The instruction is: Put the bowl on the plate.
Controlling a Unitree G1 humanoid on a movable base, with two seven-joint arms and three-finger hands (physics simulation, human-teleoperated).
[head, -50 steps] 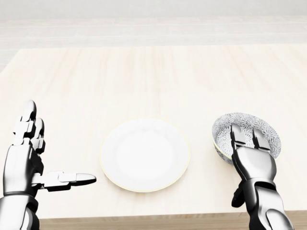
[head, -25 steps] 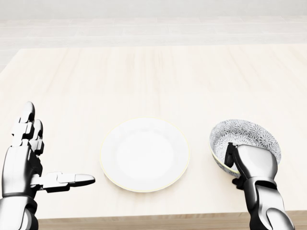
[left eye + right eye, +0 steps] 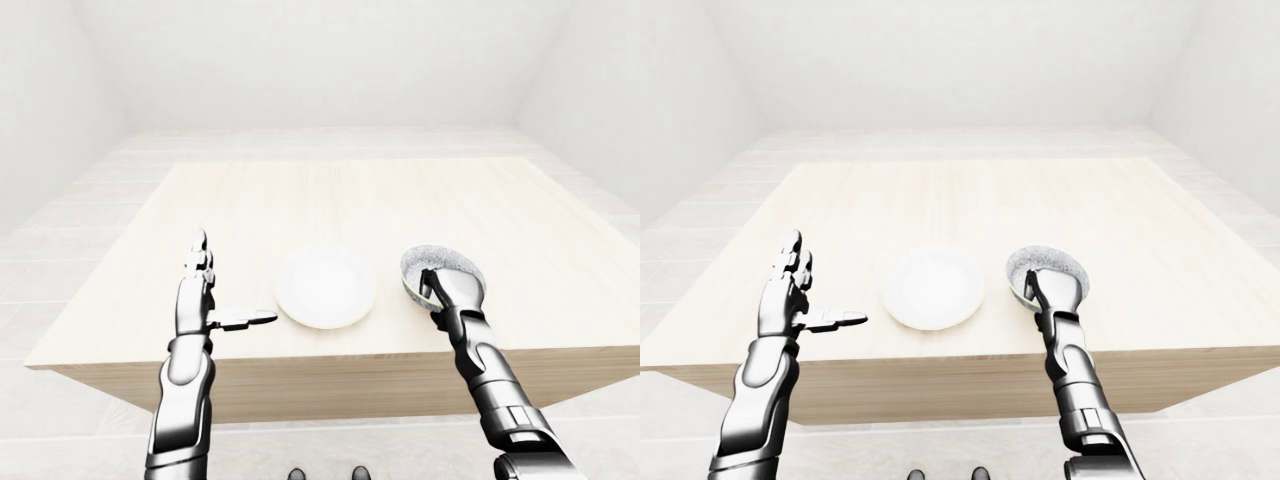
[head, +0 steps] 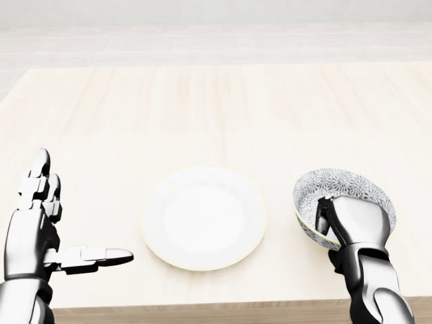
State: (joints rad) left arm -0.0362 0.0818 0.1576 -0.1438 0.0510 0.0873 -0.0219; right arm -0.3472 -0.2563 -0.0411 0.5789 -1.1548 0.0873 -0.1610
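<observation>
Lower right in the head view, the right hand (image 4: 354,226) pinches the patterned bowl (image 4: 344,206) at its near rim. The white plate (image 4: 204,217) sits just left, unobstructed on the wooden table (image 4: 202,108). The left hand (image 4: 37,233) hovers spread at lower left.

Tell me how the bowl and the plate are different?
The bowl is deep with a grey flowery pattern; the plate is flat and plain white. The right hand grips the bowl's near rim; nothing touches the plate. The bowl looks tilted, the plate lies level. Both are round.
</observation>
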